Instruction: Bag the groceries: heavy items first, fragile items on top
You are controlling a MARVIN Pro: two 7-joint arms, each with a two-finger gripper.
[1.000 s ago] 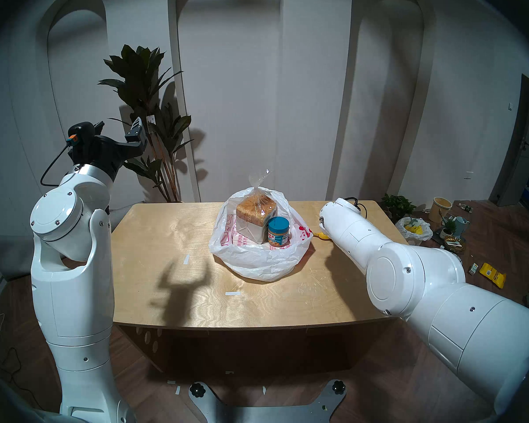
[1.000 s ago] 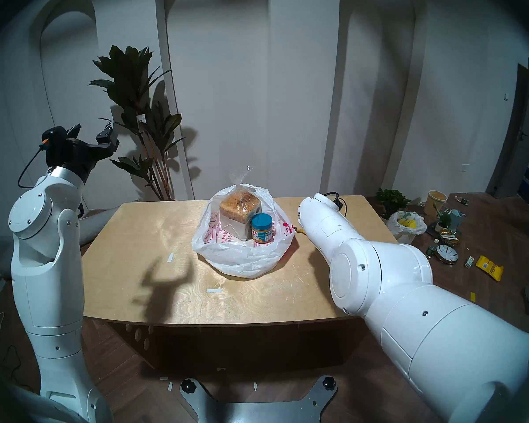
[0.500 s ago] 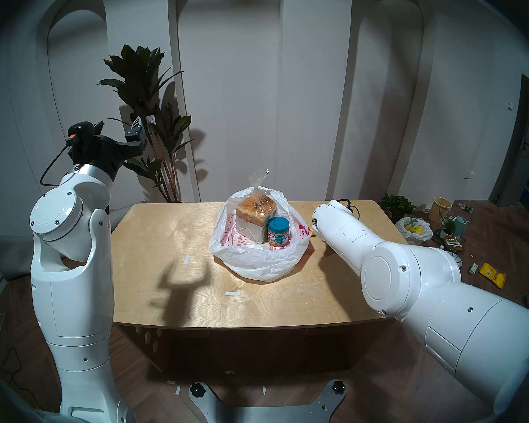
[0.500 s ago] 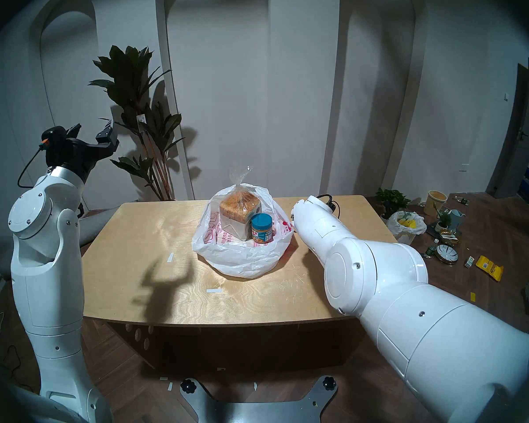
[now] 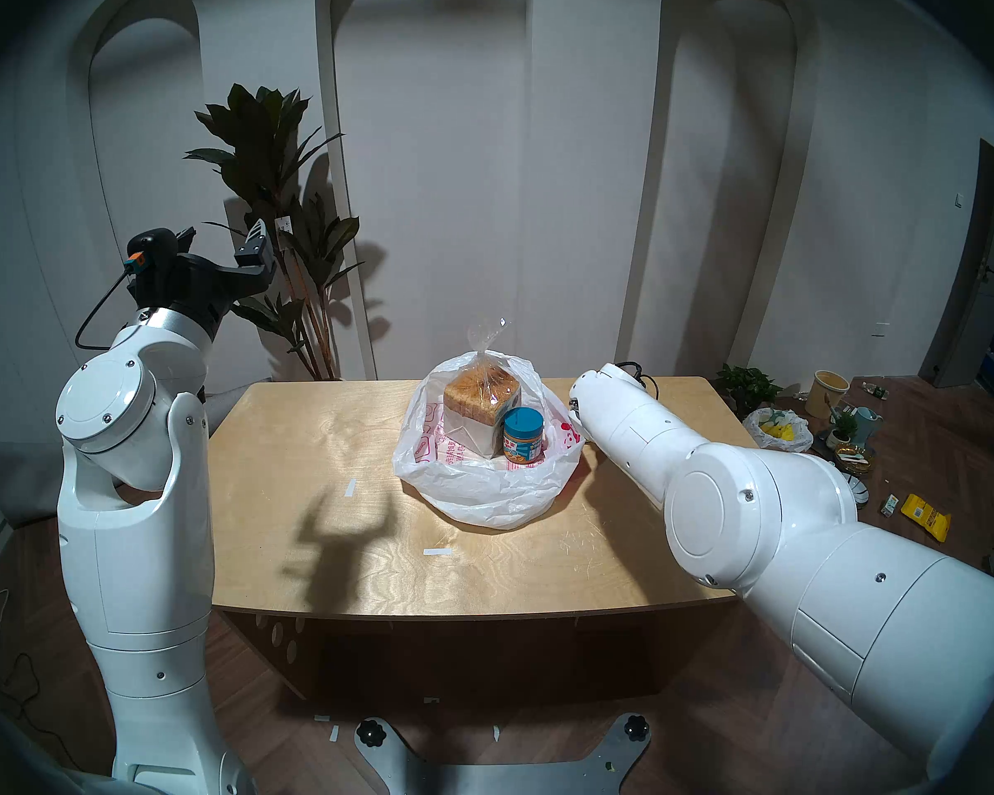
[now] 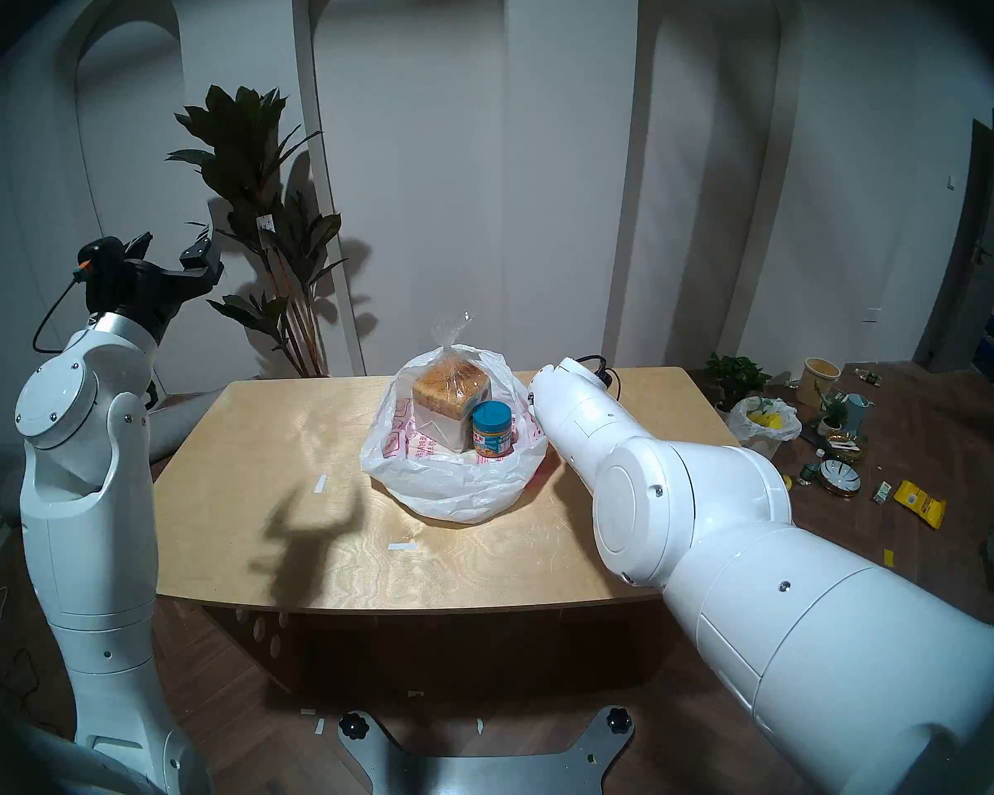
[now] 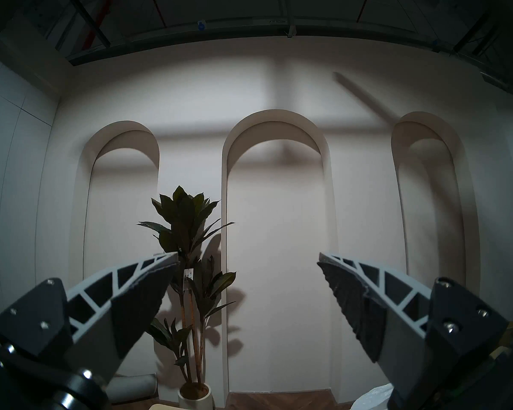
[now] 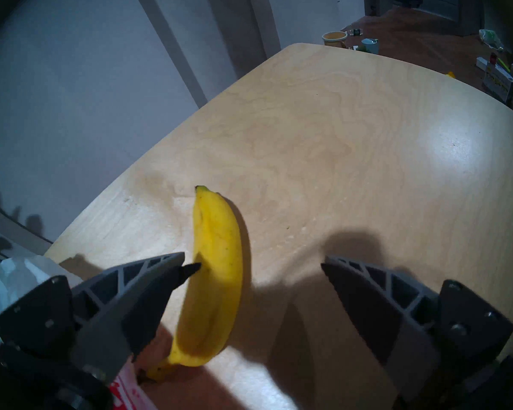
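Down at the right gripper (image 8: 251, 260), the jaws are standing wide apart and holding nothing, with the banana (image 8: 215, 279) lying on the table (image 8: 353, 140) between them, close to one finger (image 8: 137, 300). Its stem end is sitting near the bag's (image 5: 483, 490) red-printed edge. That red-pink writing is showing on the white bag but is too small to read, as is the jar's (image 5: 522, 434) blue, red and white label. Jar and wrapped loaf (image 5: 480, 401) are standing inside the bag, touching. Far left, the left gripper (image 7: 248, 257) is hanging raised and spread, empty, facing the plant (image 7: 187, 246).
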